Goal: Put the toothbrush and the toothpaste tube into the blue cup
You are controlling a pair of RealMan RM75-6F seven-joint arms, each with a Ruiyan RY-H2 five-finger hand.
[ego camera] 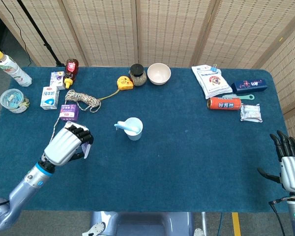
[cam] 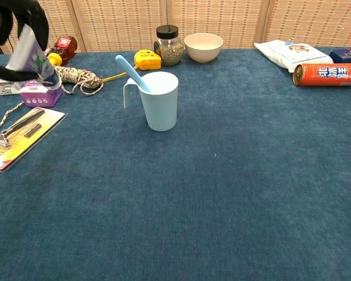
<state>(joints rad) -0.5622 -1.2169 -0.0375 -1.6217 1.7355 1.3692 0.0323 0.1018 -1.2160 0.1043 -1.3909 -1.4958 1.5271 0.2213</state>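
Your table (ego camera: 187, 162) is covered in dark blue cloth, and the two arms sit at its near corners. Your left hand (ego camera: 66, 144) is raised above the left part of the cloth, its fingers curled around the toothpaste tube (cam: 35, 55); in the chest view the tube hangs from those black fingers (cam: 23, 12) at the top left, tilted, with its flat end lowest. Your right hand (ego camera: 291, 162) stands by the table's right edge with its fingers spread apart and nothing in them. The blue cup (ego camera: 133, 128) stands upright left of the table's centre, well apart from the left hand, and the toothbrush (cam: 130, 71) already leans in it, its end sticking out over the rim toward the left. Directly under the lifted tube's side of the table lies a carded razor (cam: 14, 136) flat on the cloth, with a small purple box (ego camera: 69, 112) and a coil of rope (ego camera: 81, 98) just behind it. Along the far edge you have a cream bowl (ego camera: 159, 73), a dark-lidded jar (ego camera: 137, 74) touching or just beside a yellow tape measure (ego camera: 124, 82), and off to the right an orange can (ego camera: 224, 103) lying on its side.
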